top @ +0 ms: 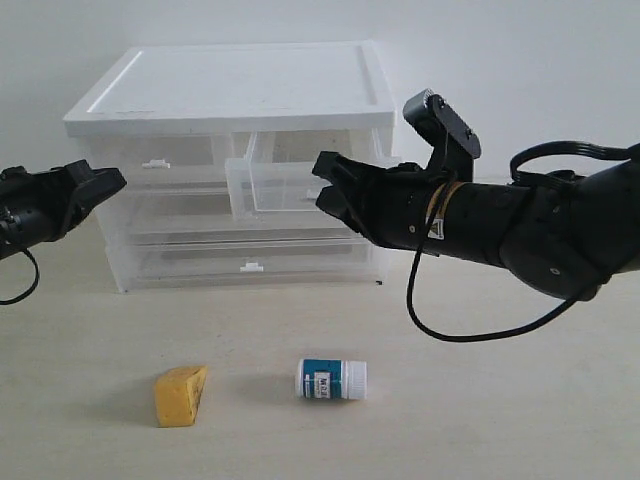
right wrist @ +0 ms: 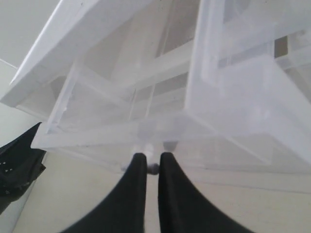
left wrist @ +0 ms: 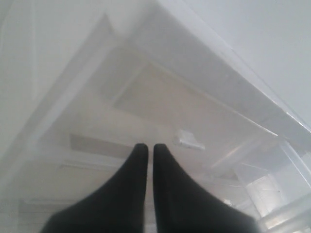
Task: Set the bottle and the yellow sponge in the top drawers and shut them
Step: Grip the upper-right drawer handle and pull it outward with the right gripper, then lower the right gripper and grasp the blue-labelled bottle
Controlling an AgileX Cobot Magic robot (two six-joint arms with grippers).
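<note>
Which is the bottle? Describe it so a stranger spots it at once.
Start at the white drawer cabinet; on the table in front of it lie two small things. The bottle is the right one in the exterior view, on its side: a white cylinder with a teal label, not the wedge-shaped yellow sponge.

A plain off-white wall (top: 530, 60) fills the back of the room, evenly and softly lit. Below it stretches a pale beige tabletop (top: 500, 430) (matte, carrying only faint, blurred shadows). Towards the back of the table stands a small translucent plastic drawer cabinet (top: 112, 240) with a solid white top panel (top: 240, 90). Its two full-width lower drawers (top: 180, 262) are pushed in flush.
</note>
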